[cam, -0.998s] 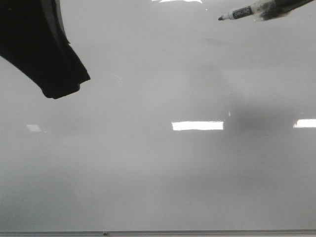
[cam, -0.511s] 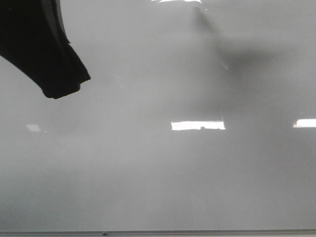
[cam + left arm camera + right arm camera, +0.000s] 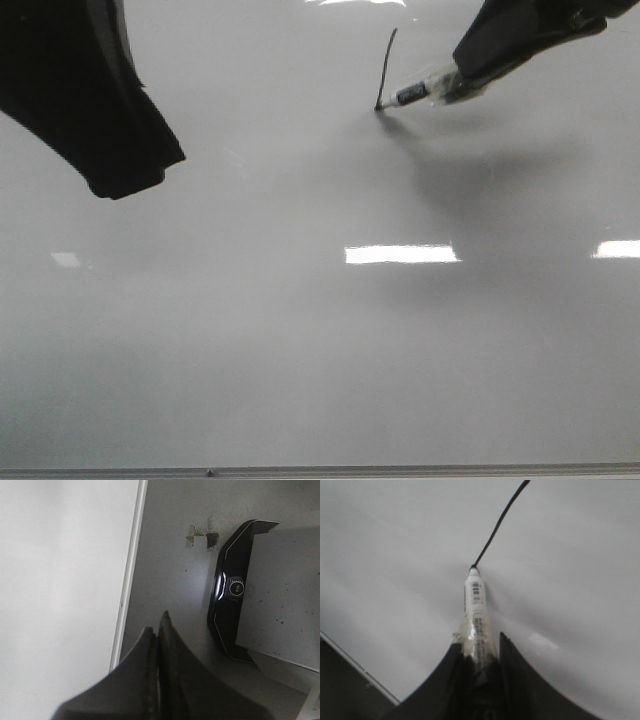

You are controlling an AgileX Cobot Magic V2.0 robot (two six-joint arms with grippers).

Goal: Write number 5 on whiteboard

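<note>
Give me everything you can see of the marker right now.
The marker is a slim white-barrelled pen with black printing and a dark tip, wrapped in clear tape near the grip. The right gripper is shut on its rear end. Its tip touches the whiteboard at the end of a thin black stroke.

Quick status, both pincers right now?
Left pincer: shut, holding nothing, off the whiteboard.
Right pincer: shut on the marker, tip touching the board at the stroke.

Whiteboard (image 3: 300,350): glossy, smooth, pale grey, thin metal rail. Marker (image 3: 476,615): white plastic barrel, clear tape wrap. Grippers: matt black.
</note>
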